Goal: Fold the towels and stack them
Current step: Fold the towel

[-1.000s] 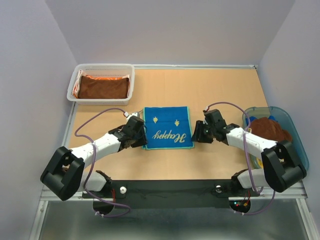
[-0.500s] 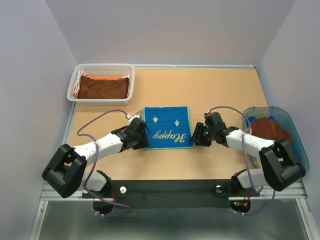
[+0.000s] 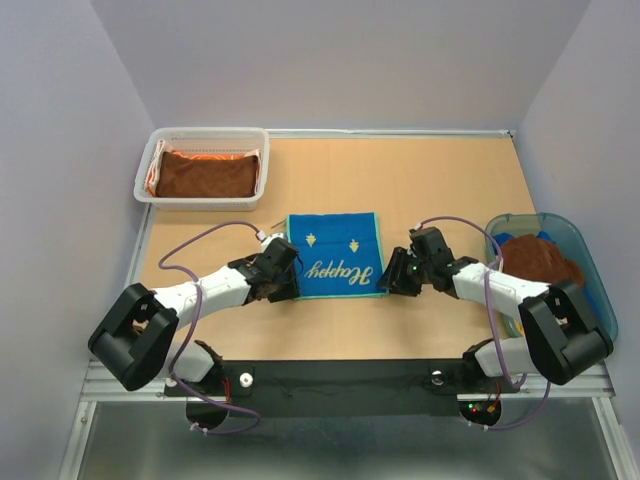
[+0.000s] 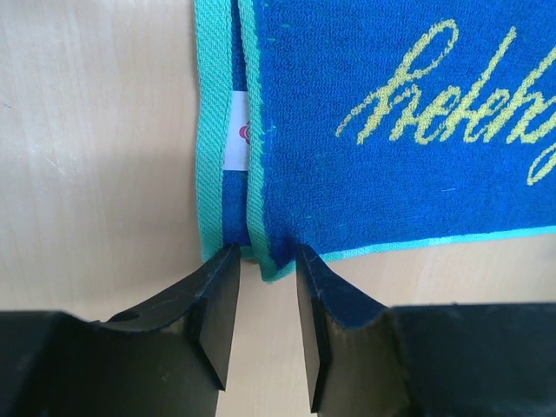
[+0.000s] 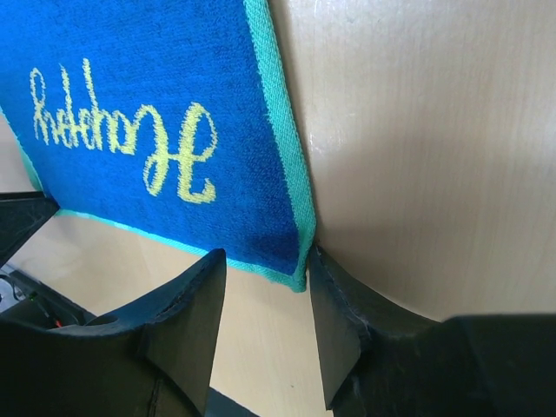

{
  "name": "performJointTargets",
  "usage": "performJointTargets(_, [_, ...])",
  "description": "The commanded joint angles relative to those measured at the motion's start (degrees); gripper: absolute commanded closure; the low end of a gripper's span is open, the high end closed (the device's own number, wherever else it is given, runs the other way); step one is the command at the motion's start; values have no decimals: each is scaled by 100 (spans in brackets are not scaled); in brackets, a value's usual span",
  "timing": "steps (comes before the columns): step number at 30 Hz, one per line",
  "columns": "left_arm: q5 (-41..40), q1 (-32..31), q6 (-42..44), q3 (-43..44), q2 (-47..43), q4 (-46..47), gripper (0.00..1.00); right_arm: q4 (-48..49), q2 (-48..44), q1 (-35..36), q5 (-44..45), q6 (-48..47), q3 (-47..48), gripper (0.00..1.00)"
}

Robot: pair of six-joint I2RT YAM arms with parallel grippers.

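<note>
Blue towel (image 3: 335, 268) unmoved; left pincer (image 4: 265, 259) and right pincer (image 5: 268, 259), open, reached its near corners.

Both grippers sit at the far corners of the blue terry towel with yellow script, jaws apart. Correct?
No: the left gripper and right gripper sit at the near corners of the blue terry towel with yellow script, on the arm-base side, jaws apart. The top external view shows it.

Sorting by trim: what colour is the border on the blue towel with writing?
The blue terry towel has a teal-green border, clearest in the left wrist view.
</note>
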Motion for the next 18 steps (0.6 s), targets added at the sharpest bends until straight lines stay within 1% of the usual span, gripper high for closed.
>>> performJointTargets(1, [-111, -71, -73, 147, 114, -143, 60, -36, 39, 22, 26, 45, -145, 51])
performJointTargets(7, [-93, -159, -55, 244, 193, -170, 70, 25, 22, 22, -9, 54, -189, 54])
performJointTargets(8, [-102, -168, -55, 244, 176, -178, 72, 17, 13, 22, -9, 63, -198, 55])
performJointTargets(9, [-102, -168, -64, 252, 158, -196, 77, 17, 5, 22, -1, 54, -198, 56])
performJointTargets(12, [-111, -176, -82, 296, 105, -222, 84, 25, -39, 22, 43, 54, -198, 59])
performJointTargets(13, [-119, -176, -82, 314, 88, -240, 85, 17, -57, 22, 78, 54, -198, 61])
performJointTargets(14, [-128, -176, -82, 323, 70, -266, 86, 17, -74, 30, 113, 37, -206, 66])
performJointTargets(17, [-163, -176, -90, 375, 9, -310, 88, 8, -171, 22, 210, 28, -206, 71])
performJointTargets(18, [-190, -176, -99, 376, -9, -328, 90, 8, -197, 22, 237, 19, -224, 76])
